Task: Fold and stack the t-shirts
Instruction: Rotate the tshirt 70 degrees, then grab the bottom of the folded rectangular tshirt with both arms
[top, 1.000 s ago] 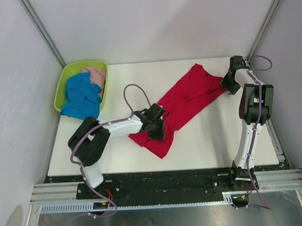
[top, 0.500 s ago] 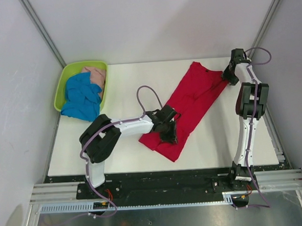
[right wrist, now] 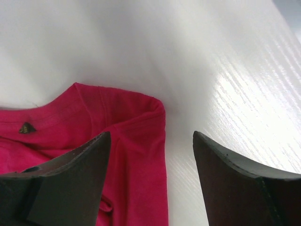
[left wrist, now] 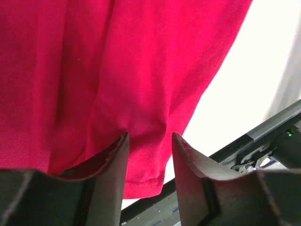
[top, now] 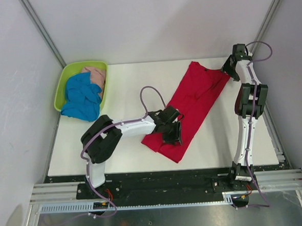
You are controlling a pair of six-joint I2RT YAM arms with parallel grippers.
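Observation:
The red t-shirt lies crumpled in a diagonal strip on the white table, from the back right down to the front middle. My left gripper is at its near end, and in the left wrist view the jaws are partly open at a bunched fold of the red cloth. My right gripper is open above the far corner, where the right wrist view shows its jaws wide apart over the collar and shoulder. The blue t-shirt and the pink t-shirt lie in the basket.
The lime-green basket stands at the back left corner of the table, with the blue shirt hanging over its near rim. The table's front edge and a black rail lie just beyond the red shirt's near end.
My left gripper has moved right and toward the front edge, dragging the red shirt's near end with it. My right gripper has moved back toward the far right corner.

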